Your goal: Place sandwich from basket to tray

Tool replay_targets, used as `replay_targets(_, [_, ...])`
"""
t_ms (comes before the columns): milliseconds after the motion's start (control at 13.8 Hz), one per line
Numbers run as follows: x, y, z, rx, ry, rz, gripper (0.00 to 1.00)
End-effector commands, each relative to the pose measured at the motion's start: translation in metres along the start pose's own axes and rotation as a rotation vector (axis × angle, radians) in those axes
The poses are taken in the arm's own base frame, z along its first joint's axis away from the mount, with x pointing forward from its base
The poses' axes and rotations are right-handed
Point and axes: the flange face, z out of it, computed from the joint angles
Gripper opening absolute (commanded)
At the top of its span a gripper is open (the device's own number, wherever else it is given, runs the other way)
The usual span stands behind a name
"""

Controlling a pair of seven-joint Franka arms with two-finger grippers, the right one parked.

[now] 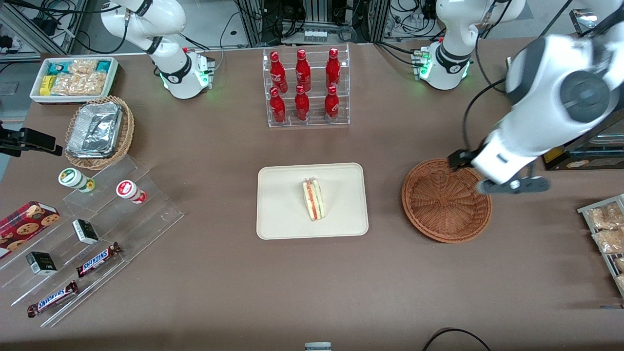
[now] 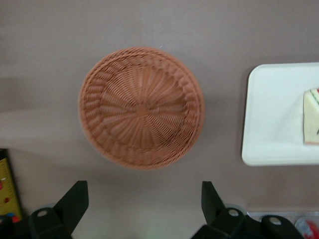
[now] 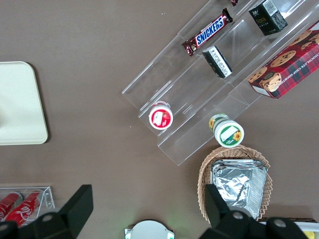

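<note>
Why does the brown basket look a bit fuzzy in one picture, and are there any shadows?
In the left wrist view the basket has soft, smeared edges; the open gripper hangs above it. In the front view the basket is crisp, and the sandwich casts only a faint shadow on the tray.

Sandwich (image 2: 312, 117) cut off by frame edge in wrist view; tray (image 2: 271, 119) likewise. Claw (image 2: 144, 201) base out of frame.
</note>
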Motion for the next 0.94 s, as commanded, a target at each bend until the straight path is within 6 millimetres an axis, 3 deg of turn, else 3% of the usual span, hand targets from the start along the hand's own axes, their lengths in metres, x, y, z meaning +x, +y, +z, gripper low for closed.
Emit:
replay_targets(0, [-0.032,-0.034,-0.034,-0.014,0.020,0.053,1.00])
replay_targets(290, [-0.061,-0.047,-0.066,0.000,0.006,0.055,1.00])
replay_targets(435, [-0.069,-0.062,-0.078,-0.002,-0.011,0.025,1.00])
replay_targets(871, [-0.068,-0.091,-0.077,-0.018,-0.009,-0.036,1.00])
